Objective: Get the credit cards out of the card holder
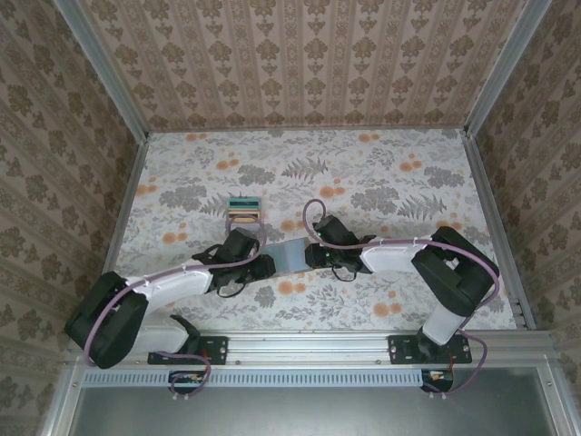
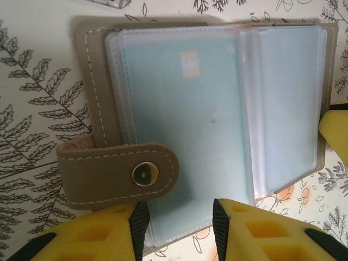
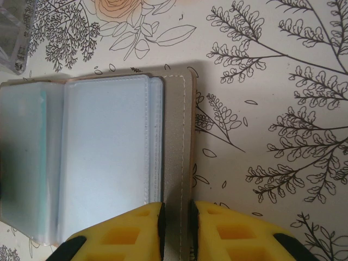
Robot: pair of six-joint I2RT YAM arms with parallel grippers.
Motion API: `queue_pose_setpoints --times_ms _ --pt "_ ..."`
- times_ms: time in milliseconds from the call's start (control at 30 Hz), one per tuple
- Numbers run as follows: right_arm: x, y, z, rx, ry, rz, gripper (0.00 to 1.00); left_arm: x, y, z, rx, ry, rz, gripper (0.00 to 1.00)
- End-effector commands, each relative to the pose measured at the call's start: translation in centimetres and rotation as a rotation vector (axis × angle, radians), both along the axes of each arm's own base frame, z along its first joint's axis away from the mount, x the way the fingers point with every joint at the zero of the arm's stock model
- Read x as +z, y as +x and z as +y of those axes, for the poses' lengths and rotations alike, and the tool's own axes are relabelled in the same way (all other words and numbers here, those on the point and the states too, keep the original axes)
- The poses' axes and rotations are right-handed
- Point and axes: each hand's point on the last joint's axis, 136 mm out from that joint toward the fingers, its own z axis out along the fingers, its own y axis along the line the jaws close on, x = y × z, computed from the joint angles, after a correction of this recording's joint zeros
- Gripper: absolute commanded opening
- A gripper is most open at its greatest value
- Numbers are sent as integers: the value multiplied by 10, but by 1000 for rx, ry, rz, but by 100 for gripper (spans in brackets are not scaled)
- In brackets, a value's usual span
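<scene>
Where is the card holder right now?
In the top view, the card holder lies open mid-table between the left gripper and right gripper, nearer the arms than the card stack.

Tan wallpaper with floral medallions and stripes covers the three walls point(image 1: 300, 54). Silver metal posts point(image 1: 102, 68) stand at the back corners. The counter point(image 1: 381, 182) has a pale cover printed with grey leaves and orange blossoms. A silver rail point(image 1: 309, 345) runs along its near edge. The light is soft and even.
</scene>
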Motion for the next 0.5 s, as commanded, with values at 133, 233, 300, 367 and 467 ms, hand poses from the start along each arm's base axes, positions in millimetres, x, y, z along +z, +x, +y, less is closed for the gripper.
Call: queue_pose_setpoints --times_ms 133,233,300,367,467 --pt "-11 -11 6 25 -9 52 23 9 8 -11 -6 -50 -20 40" --pt "-11 -11 7 27 -8 51 24 12 9 -17 -23 -80 -29 43" --pt "-11 -12 7 27 -8 51 23 12 9 -20 -29 -90 -29 43" --pt "-12 -12 6 26 -11 53 23 12 10 -21 -32 -94 -27 44" --pt "-12 -12 6 27 -12 52 23 12 10 -24 -41 -104 -27 47"
